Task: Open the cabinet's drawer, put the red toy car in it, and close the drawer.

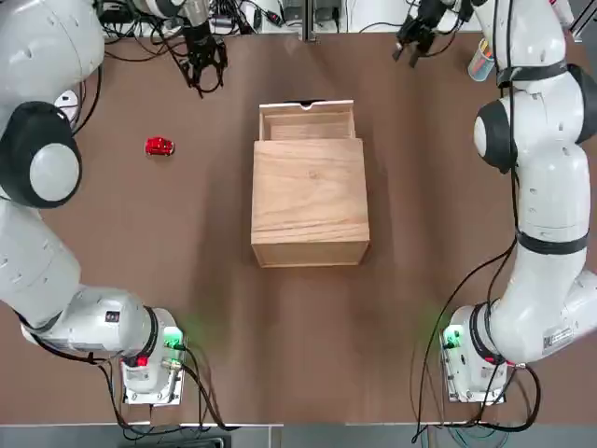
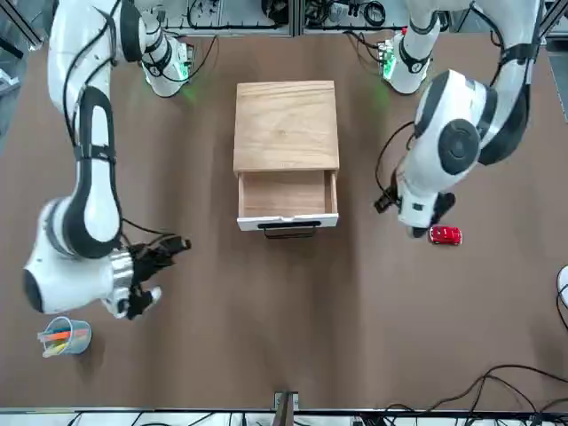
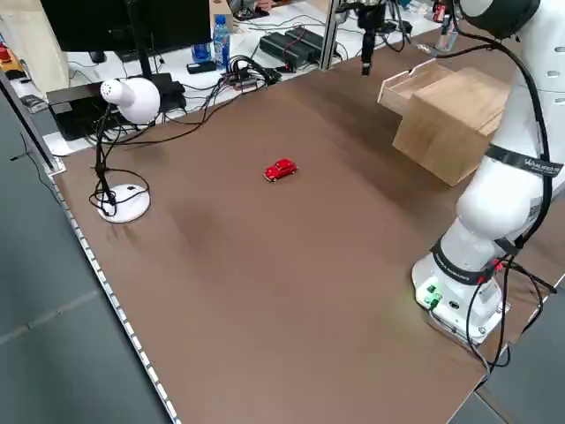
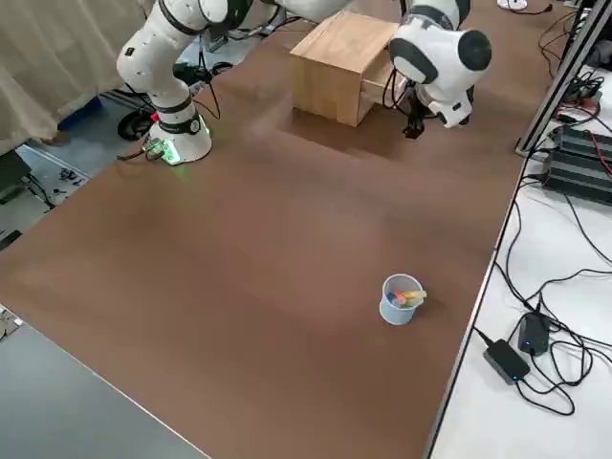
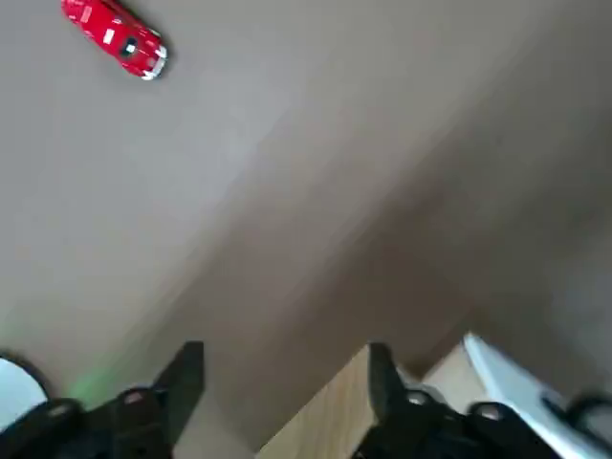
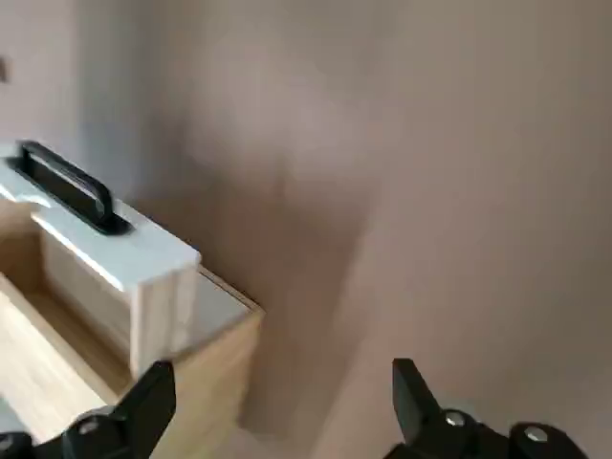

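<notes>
Top view gives us the cabinet [image 1: 310,201] nearest the arm bases, mid-table: a light wooden cube with visible grain and square edges. Its drawer [image 1: 308,121] is pulled out on the far side, a shallow thin-walled tray with a pale front and a small dark bar handle [image 2: 290,232]; as far as we can see its floor is bare wood, with nothing inside.

Left of the cabinet and well apart from it, the red toy car [image 1: 159,147] sits on the brown tabletop [image 1: 187,280], glossy and rounded, outside the drawer.

Farther out, the left gripper [image 1: 203,67] hangs over the table beyond the car, pointing down, and we see its black fingers spread apart with nothing between them. The right gripper [image 1: 415,35] is at the far right, past the drawer's corner, its arm bent high over the table; its fingers also stand wide apart and hold nothing.

Near the far right edge a small translucent cup [image 2: 64,337] holds several coloured pens or markers, though we cannot quite tell which.
</notes>
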### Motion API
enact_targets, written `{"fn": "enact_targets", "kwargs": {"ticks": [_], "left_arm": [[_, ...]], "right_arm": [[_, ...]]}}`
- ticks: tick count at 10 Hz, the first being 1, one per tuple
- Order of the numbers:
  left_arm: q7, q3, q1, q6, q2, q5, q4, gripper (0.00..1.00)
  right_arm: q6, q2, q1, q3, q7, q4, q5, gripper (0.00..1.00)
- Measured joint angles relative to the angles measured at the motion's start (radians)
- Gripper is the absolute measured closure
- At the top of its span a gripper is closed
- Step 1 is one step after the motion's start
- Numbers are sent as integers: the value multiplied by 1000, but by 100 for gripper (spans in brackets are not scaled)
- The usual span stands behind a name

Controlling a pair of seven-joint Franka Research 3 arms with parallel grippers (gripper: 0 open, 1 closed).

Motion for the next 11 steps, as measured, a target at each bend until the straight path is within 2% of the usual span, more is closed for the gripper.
{"fn": "enact_targets", "kwargs": {"ticks": [1,3,6,8,10,11], "left_arm": [[-50,51,1,56,-18,0,-52,1],[-114,158,7,166,-56,-9,-161,0],[-129,329,24,340,-74,-96,-281,0],[-131,389,28,493,-63,-103,-395,0],[-133,413,31,553,-10,-105,-433,0],[-136,414,33,597,27,-105,-434,0]], "right_arm": [[-43,-19,-4,-36,3,4,-33,0],[-84,-39,-13,-91,2,5,-105,0],[-83,-45,-11,-104,16,5,-163,0],[-48,-46,10,-166,49,8,-182,0],[-11,-48,44,-250,65,12,-187,0],[8,-51,47,-263,85,16,-187,0]]}}
